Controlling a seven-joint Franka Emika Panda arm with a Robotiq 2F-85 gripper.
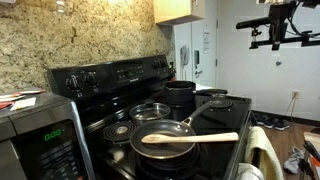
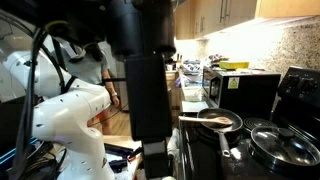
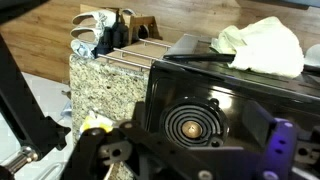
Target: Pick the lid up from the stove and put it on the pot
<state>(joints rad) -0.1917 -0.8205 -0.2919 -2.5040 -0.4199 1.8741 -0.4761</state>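
Filling the middle of an exterior view, the stove (image 1: 110, 75) is the biggest thing here, black, with its back panel against the stone wall. On its near burner sits a grey frying pan (image 1: 165, 148) with a wooden spatula (image 1: 195, 138) laid across it. Behind the pan stands the pot (image 1: 180, 95), dark, straight-sided and uncovered. The lid (image 1: 150, 112) lies flat on the cooktop between pan and back panel, just beside the pot on the side towards the microwave (image 1: 35, 135). Its glass dome faces up, and its shiny rim also shows low in an exterior view (image 2: 287, 145).

The gripper (image 1: 277, 38) hangs high in the air, out past the far side of the stove and well apart from everything on it. Its jaws stand wide and hold nothing. The wrist view shows a bare burner, the stone counter, a towel and dark parts of the hand at the bottom edge, but no lid.

From the gripper the lid lies down and across the cooktop, beyond the pot. The reach probably has to come in over or around the pot before it drops. Being round, the lid has no long axis, so the approach likely turns only on meeting its centre from straight above.
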